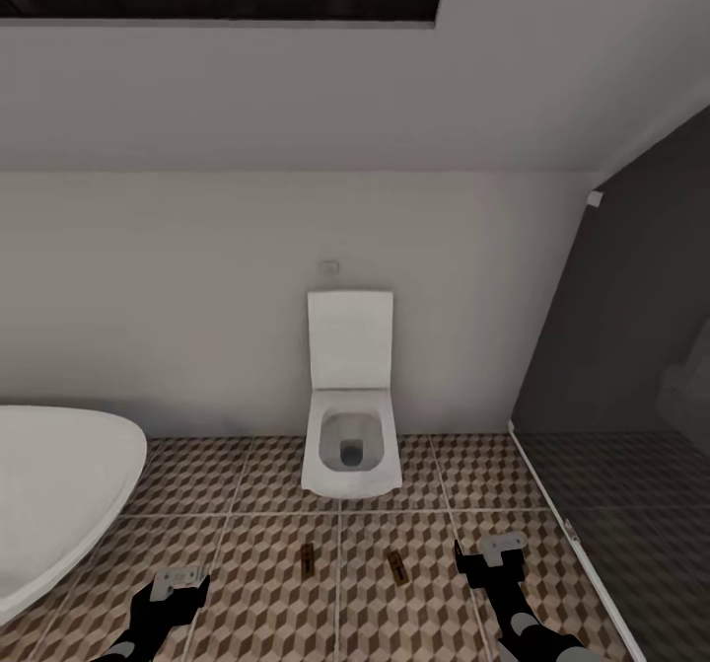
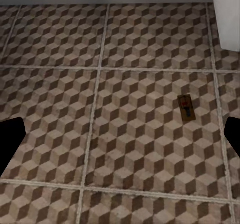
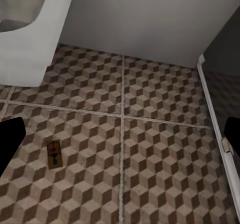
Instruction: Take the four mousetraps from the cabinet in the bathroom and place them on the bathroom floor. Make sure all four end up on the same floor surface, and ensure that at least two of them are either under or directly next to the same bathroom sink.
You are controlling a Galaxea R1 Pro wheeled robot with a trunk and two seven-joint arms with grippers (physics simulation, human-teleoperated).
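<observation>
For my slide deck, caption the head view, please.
Two mousetraps lie on cube-patterned floor before the toilet.

Both arms reach forward low in the head view, black forearms entering from the bottom edge, wrists roughly level with each other. Left gripper [image 1: 180, 583]: black fingers angled toward the right, jaws apart, nothing between them; in the left wrist view its dark fingertips [image 2: 11, 143] sit wide at either side. Right gripper [image 1: 493, 555]: likewise spread and empty, fingertips [image 3: 10, 144] wide apart in the right wrist view.
</observation>
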